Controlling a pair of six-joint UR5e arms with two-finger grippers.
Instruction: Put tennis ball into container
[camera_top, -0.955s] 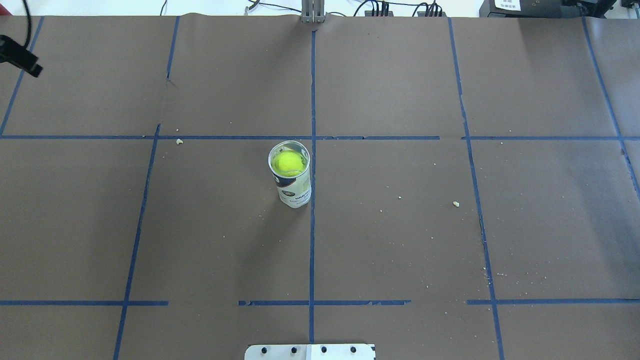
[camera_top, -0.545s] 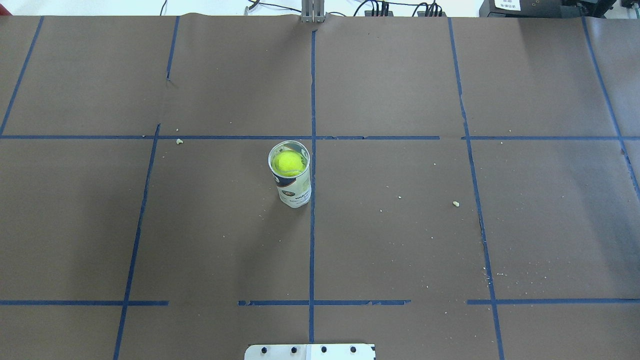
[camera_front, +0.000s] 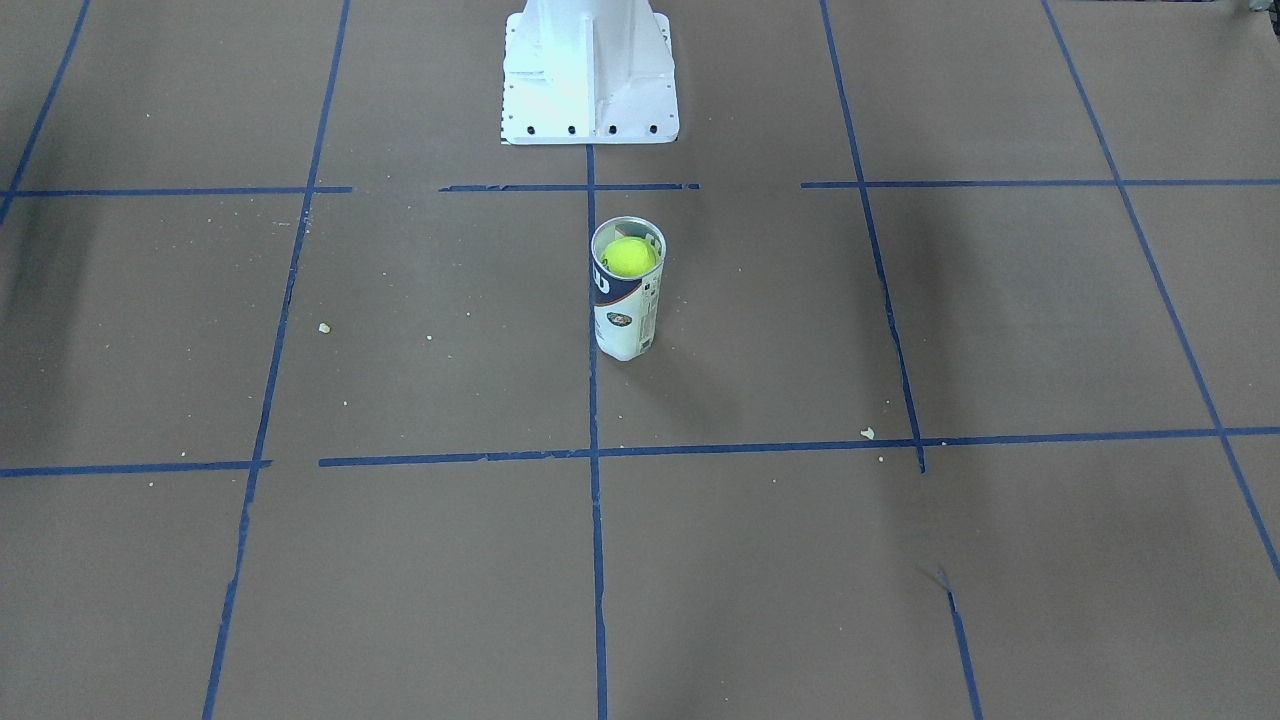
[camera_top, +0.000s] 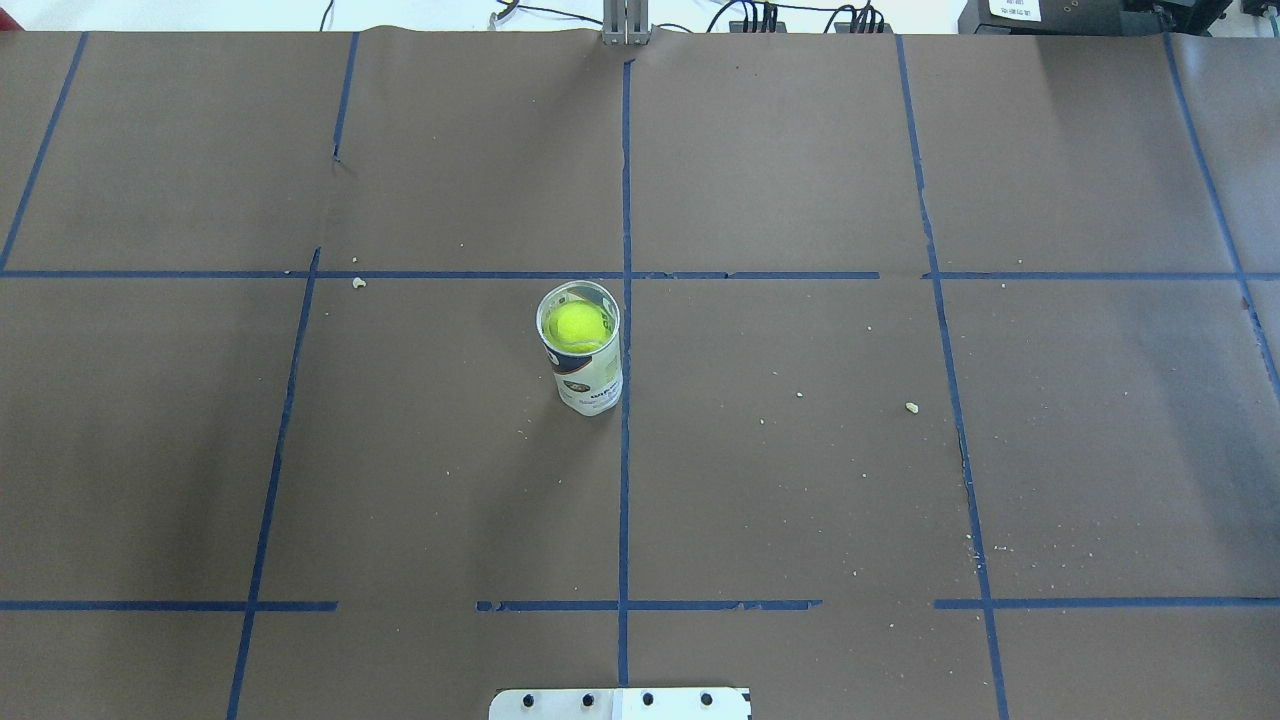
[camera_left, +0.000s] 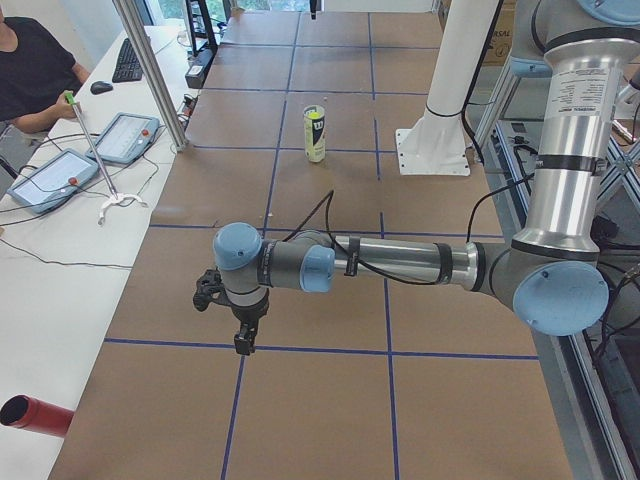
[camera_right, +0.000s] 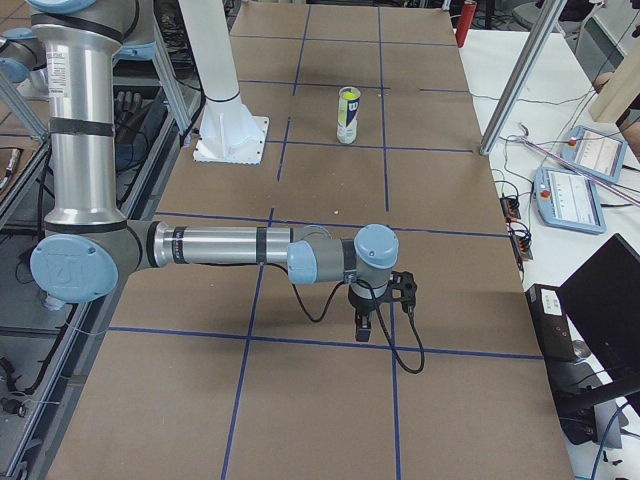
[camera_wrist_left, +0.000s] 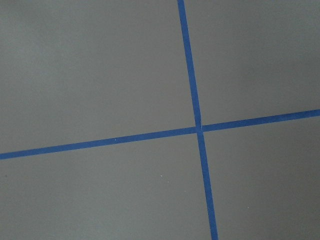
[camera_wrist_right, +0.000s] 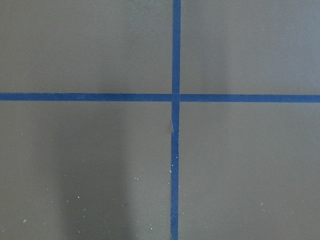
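Note:
The tennis ball (camera_top: 577, 325) sits inside the open top of the upright container (camera_top: 592, 388), just left of the table's centre tape line. In the front-facing view the ball (camera_front: 630, 256) shows at the mouth of the container (camera_front: 626, 322). Neither gripper appears in the overhead or front-facing view. My left gripper (camera_left: 243, 340) hangs over the table's left end, far from the container (camera_left: 315, 135). My right gripper (camera_right: 364, 330) hangs over the right end, far from the container (camera_right: 348, 115). I cannot tell whether either is open or shut. Both wrist views show only brown paper and blue tape.
The white pedestal (camera_front: 590, 70) stands at the robot's side of the table, behind the can. Small crumbs (camera_top: 911, 407) lie on the brown paper. An operator (camera_left: 30, 70) with tablets (camera_left: 125, 137) sits beside the middle of the table's long side, and a red cylinder (camera_left: 35, 415) lies near the left end.
A dark gripper part at the overhead view's upper left edge one second ago has left that view. The ball and can have not moved.

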